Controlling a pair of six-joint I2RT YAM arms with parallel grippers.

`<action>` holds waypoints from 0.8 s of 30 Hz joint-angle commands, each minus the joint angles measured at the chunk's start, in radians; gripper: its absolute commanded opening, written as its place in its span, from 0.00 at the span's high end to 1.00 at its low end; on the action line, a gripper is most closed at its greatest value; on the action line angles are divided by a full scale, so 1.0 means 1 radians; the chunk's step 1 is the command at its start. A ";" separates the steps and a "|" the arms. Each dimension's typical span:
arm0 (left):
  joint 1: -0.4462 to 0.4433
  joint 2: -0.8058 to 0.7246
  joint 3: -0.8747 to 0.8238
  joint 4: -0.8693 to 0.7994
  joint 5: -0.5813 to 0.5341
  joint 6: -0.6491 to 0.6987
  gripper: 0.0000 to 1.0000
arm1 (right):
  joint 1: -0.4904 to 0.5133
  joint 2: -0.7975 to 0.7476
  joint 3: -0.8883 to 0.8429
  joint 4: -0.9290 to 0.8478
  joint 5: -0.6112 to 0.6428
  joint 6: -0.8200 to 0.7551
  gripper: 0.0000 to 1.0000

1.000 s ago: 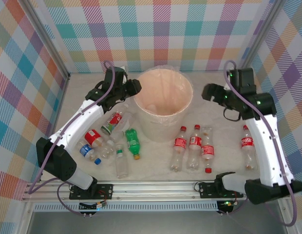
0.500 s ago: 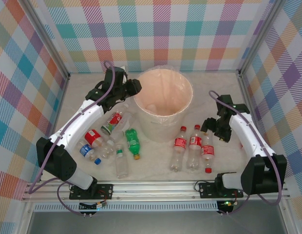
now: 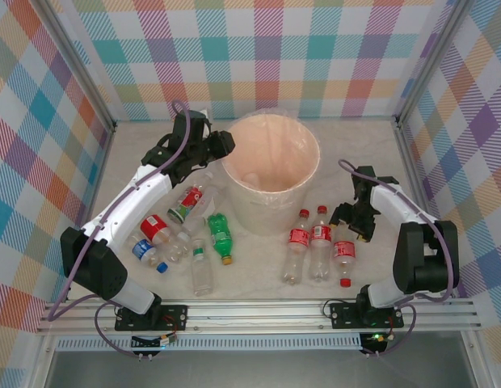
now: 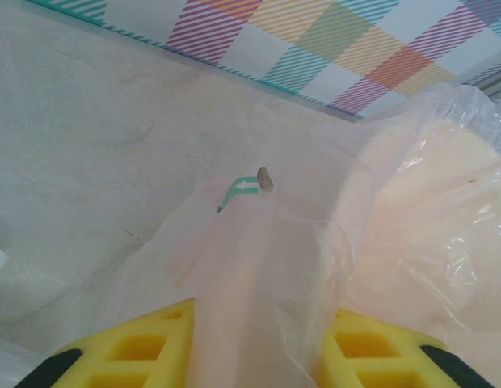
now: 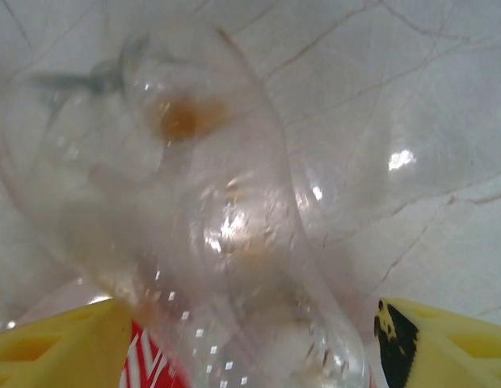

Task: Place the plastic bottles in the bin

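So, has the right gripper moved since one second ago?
Yes. The right gripper came from beside the bin toward the near edge, over a bottle.

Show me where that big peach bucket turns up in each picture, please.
Top external: the bin sits at the centre of the picture.
Left wrist: the bin sits at the right side, its liner pinched between the yellow fingers.
Shared landmark: the plaid wall behind the bin.

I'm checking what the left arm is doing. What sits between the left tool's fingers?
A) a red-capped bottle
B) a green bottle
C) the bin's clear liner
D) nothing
C: the left wrist view shows the clear liner pinched between the yellow fingers of the left tool.
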 commanded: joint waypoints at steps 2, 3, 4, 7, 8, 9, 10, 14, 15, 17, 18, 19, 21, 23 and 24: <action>0.011 0.043 -0.028 -0.057 -0.024 0.013 0.67 | -0.029 0.041 -0.028 0.059 0.004 -0.008 0.21; 0.011 0.043 -0.030 -0.057 -0.027 0.013 0.67 | -0.034 0.049 -0.030 0.071 0.002 -0.010 0.21; 0.011 0.043 -0.030 -0.057 -0.026 0.013 0.67 | -0.038 0.056 -0.033 0.082 0.000 -0.010 0.21; 0.012 0.046 -0.029 -0.057 -0.025 0.011 0.67 | -0.044 0.080 -0.036 0.109 0.002 -0.008 0.21; 0.011 0.047 -0.029 -0.057 -0.026 0.011 0.67 | -0.047 0.084 -0.037 0.114 0.006 -0.010 0.22; 0.011 0.048 -0.029 -0.057 -0.025 0.011 0.67 | -0.048 0.088 -0.035 0.116 0.012 -0.012 0.24; 0.012 0.049 -0.030 -0.058 -0.025 0.011 0.67 | -0.049 0.087 -0.033 0.112 0.020 -0.014 0.26; 0.011 0.049 -0.031 -0.060 -0.030 0.011 0.67 | -0.059 0.054 -0.021 0.094 0.037 -0.028 0.34; 0.011 0.049 -0.030 -0.059 -0.030 0.011 0.67 | -0.062 0.045 -0.017 0.088 0.040 -0.032 0.36; 0.011 0.051 -0.029 -0.058 -0.030 0.011 0.67 | -0.068 0.025 -0.006 0.073 0.055 -0.039 0.38; 0.012 0.050 -0.029 -0.058 -0.030 0.011 0.67 | -0.071 0.016 -0.002 0.069 0.060 -0.044 0.38; 0.011 0.051 -0.028 -0.057 -0.031 0.012 0.67 | -0.074 0.004 0.004 0.065 0.061 -0.046 0.39; 0.011 0.052 -0.029 -0.056 -0.032 0.013 0.67 | -0.078 -0.020 0.018 0.056 0.071 -0.056 0.40; 0.011 0.053 -0.037 -0.048 -0.035 0.012 0.67 | -0.079 -0.056 0.040 0.050 0.074 -0.069 0.41; 0.012 0.055 -0.041 -0.046 -0.035 0.013 0.67 | -0.080 -0.074 0.052 0.050 0.072 -0.080 0.42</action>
